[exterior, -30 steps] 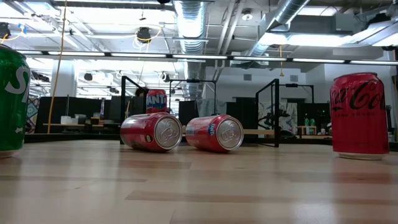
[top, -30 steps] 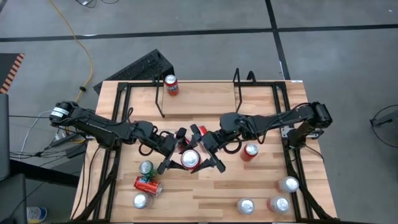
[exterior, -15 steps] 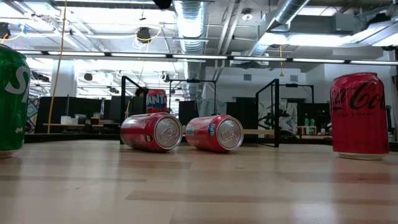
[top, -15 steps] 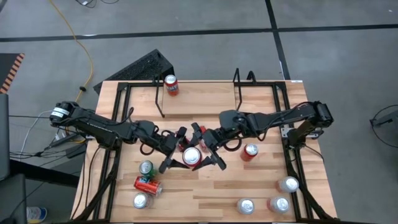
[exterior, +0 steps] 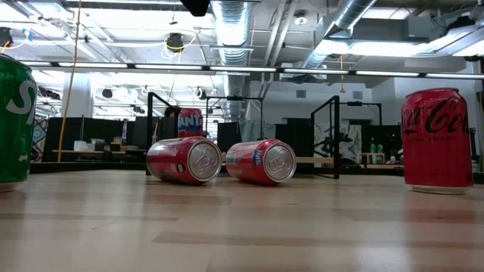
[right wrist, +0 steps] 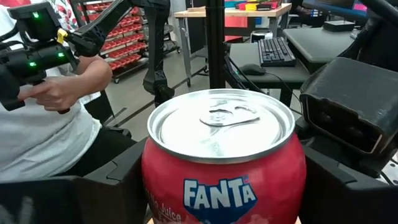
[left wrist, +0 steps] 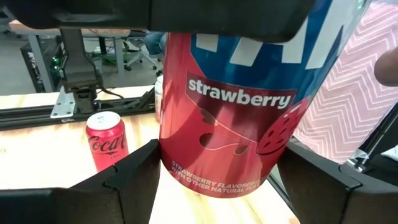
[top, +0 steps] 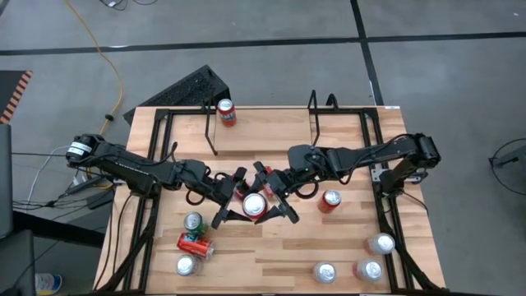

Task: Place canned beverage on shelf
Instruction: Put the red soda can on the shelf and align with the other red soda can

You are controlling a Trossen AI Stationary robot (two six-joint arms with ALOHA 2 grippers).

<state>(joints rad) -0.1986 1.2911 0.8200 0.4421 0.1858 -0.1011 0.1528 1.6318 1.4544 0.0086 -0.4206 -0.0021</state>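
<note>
Red thing: the red Fanta drink can of thin metal [top: 254, 205] hangs upright in the air over the middle of the light wooden table [top: 345, 247]; it is well apart from the shelf
Shelf: the small shelf of thin black metal rods [top: 314, 123] is at the far edge of the table; one small red can [top: 225, 113] stands on it, and the rest looks free
Left gripper: the left gripper [top: 230, 197] has its two fingers wide apart and pressed on the sides of the Fanta can, low down
Right gripper: the right gripper [top: 275, 194] sits around the same can near its top; I cannot tell if it squeezes or lets go
How it handles: I think the can is smooth and slippery, and the thin wall can dent; if it is full it is heavy; hold it by the round side near the middle, not too hard
Hard to see: the table-level view does not show the held can at all; the can's bottom is cut off in the right wrist view
</note>
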